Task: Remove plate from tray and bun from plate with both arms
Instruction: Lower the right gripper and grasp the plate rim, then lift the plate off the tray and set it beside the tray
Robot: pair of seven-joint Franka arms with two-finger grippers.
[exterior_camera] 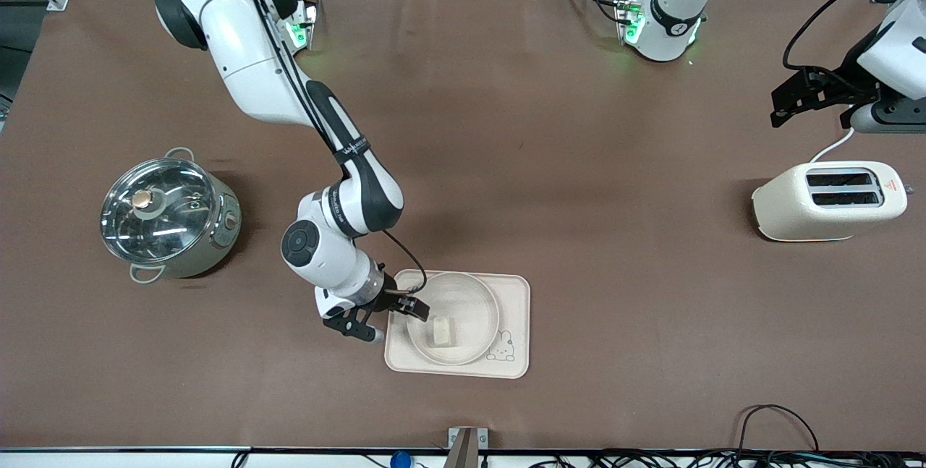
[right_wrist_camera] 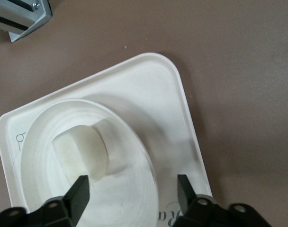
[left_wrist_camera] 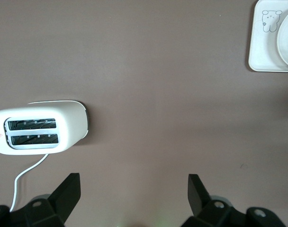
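Observation:
The round cream plate (exterior_camera: 463, 293) (right_wrist_camera: 134, 137) lies on the rectangular rabbit tray (exterior_camera: 517, 309) (right_wrist_camera: 158, 85). On the plate lies the pale bun (exterior_camera: 441, 331) (right_wrist_camera: 82, 151). My right gripper (exterior_camera: 394, 320) (right_wrist_camera: 132, 182) hangs low over the plate's rim toward the right arm's end of the table. It is open, its jaws apart over the plate, and the bun sits just off one fingertip. My left gripper (exterior_camera: 788, 103) (left_wrist_camera: 133, 180) waits open and high above the table beside the toaster, holding nothing.
A white two-slot toaster (exterior_camera: 828, 200) (left_wrist_camera: 40, 127) with its cord stands at the left arm's end. A steel pot with a glass lid (exterior_camera: 170, 215) stands at the right arm's end. The tray's corner (left_wrist_camera: 262, 52) shows in the left wrist view.

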